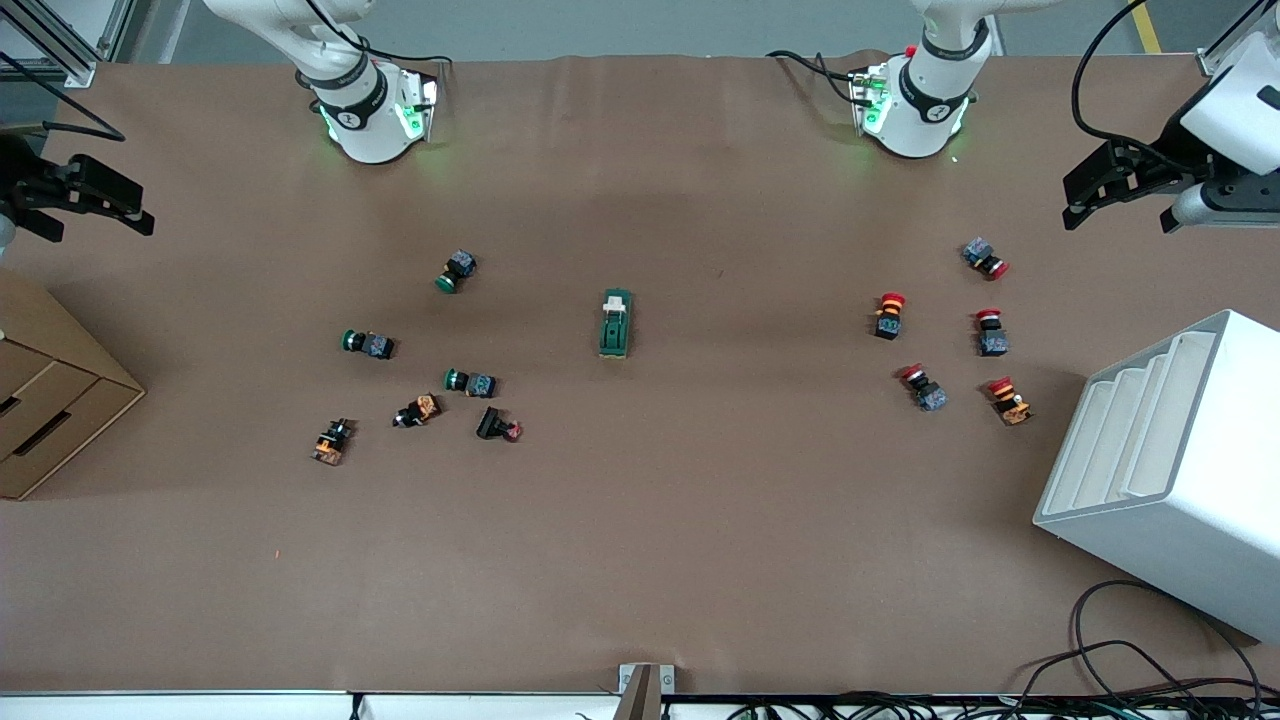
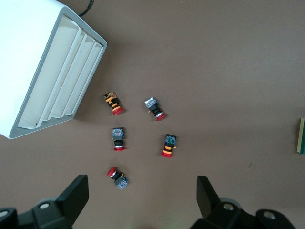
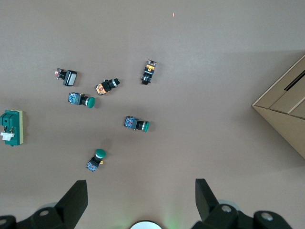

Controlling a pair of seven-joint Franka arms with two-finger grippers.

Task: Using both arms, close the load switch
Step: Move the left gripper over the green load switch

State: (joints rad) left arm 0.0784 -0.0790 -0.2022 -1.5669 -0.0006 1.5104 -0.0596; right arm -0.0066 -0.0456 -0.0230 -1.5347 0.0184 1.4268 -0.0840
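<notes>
The load switch (image 1: 615,325), a dark-green block with a cream-white lever piece at the end toward the arm bases, lies at the middle of the table. It also shows in the right wrist view (image 3: 12,128), and its edge shows in the left wrist view (image 2: 301,136). My left gripper (image 1: 1120,205) is open and empty, held high over the left arm's end of the table, above the red-capped buttons (image 2: 141,198). My right gripper (image 1: 95,210) is open and empty, held high over the right arm's end (image 3: 141,198). Both are well apart from the switch.
Several red-capped push-buttons (image 1: 888,315) lie toward the left arm's end, next to a white slotted rack (image 1: 1170,470). Several green-capped and other small buttons (image 1: 470,382) lie toward the right arm's end, near a cardboard box (image 1: 45,400). Cables (image 1: 1130,670) hang at the table's front edge.
</notes>
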